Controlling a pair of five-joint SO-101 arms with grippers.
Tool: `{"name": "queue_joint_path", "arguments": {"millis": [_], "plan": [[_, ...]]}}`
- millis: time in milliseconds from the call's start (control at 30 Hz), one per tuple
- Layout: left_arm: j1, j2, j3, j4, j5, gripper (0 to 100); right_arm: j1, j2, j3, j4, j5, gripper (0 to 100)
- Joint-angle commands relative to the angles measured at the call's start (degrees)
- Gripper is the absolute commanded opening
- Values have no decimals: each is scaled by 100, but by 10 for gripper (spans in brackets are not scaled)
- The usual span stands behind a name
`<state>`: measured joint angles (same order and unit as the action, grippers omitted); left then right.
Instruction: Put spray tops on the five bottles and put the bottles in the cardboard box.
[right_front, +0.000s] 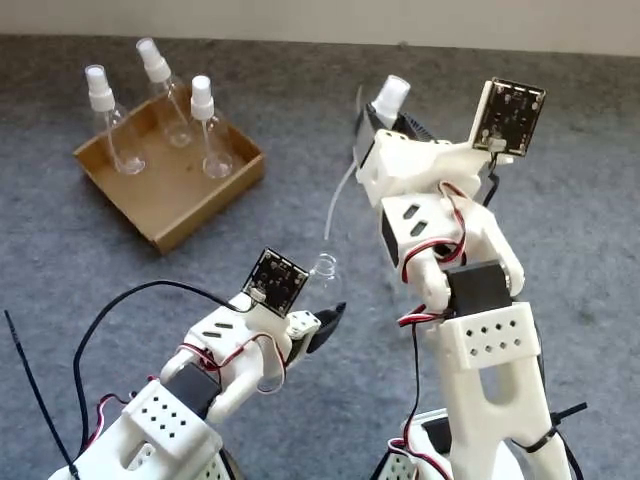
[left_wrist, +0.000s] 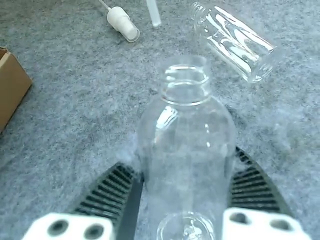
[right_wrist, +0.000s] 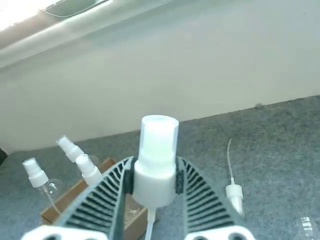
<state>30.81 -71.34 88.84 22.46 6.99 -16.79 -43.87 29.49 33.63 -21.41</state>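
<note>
My left gripper (left_wrist: 185, 175) is shut on a clear open-necked bottle (left_wrist: 187, 145), held with its neck (right_front: 325, 265) pointing up and away. My right gripper (right_wrist: 155, 180) is shut on a white spray top (right_wrist: 157, 155), raised above the carpet (right_front: 388, 100). Its thin dip tube (right_front: 340, 200) hangs down, and the tube's tip ends just above the bottle's neck. The cardboard box (right_front: 215, 205) at the back left holds three upright bottles with spray tops (right_front: 205, 125). Another clear bottle (left_wrist: 232, 40) and a loose spray top (left_wrist: 122, 22) lie on the carpet beyond the held bottle.
Grey carpet covers the table. A corner of the box (left_wrist: 10, 85) lies off to one side of the held bottle. The loose spray top (right_wrist: 234, 190) lies away from the box (right_wrist: 75, 200), and a pale wall stands behind the table.
</note>
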Motion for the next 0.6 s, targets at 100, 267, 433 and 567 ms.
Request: {"name": "queue_joint_path", "arguments": {"millis": [100, 267, 433, 567], "plan": [[22, -110, -66, -141, 70, 108, 57, -171, -374, 690, -79, 5], [22, -110, -66, -141, 70, 108, 22, -593, -330, 743, -79, 5], [31, -110, -66, -141, 70, 108, 22, -1332, 92, 716, -79, 5], [40, -110, -66, -141, 70, 108, 22, -1587, 585, 664, -79, 5]]}}
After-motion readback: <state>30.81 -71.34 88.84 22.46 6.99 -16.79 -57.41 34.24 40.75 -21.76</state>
